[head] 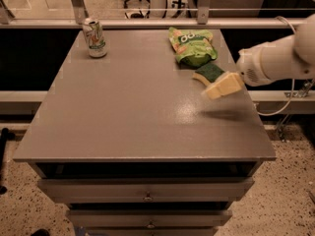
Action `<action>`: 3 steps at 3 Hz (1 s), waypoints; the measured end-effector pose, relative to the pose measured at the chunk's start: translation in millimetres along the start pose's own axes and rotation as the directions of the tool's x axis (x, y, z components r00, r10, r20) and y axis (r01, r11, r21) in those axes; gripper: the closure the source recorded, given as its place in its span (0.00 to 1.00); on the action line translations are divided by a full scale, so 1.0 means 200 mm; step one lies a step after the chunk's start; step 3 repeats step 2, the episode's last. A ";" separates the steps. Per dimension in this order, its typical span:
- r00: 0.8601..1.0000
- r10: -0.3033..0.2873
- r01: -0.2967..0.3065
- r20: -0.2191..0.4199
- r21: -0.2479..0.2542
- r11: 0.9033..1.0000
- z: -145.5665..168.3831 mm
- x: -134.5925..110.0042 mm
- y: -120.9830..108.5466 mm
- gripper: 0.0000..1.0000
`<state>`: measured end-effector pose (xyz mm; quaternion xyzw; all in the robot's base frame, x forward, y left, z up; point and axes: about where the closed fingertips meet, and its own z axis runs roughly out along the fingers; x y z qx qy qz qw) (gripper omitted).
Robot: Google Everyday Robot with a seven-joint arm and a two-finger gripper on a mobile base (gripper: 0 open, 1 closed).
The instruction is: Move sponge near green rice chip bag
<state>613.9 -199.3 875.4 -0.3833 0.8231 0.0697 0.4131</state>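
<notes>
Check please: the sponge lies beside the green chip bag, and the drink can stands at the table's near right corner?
No: in the camera view the drink can stands at the far left corner. The end effector is beside the sponge.

Gripper: the pale yellow gripper [224,86] sits right of centre frame; whether it touches the sponge cannot be told.
Sponge: the flat dark green-topped sponge [208,73] has its lower right end hidden behind the gripper.
Arm: the white robot arm [275,63] is cut off by the right edge.
Can: the print on the white-and-green drink can [94,38], upper left, is too small to read.
Cabinet: the lowest drawer of the grey metal cabinet [123,117] is cut off by the bottom edge.
</notes>
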 end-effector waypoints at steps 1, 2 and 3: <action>0.990 0.010 -0.012 0.141 0.019 1.000 -0.36 0.08 -0.02 0.00; 0.988 0.020 -0.030 0.155 0.061 0.998 -0.49 0.17 -0.07 0.00; 0.988 0.020 -0.030 0.155 0.061 0.998 -0.49 0.17 -0.07 0.00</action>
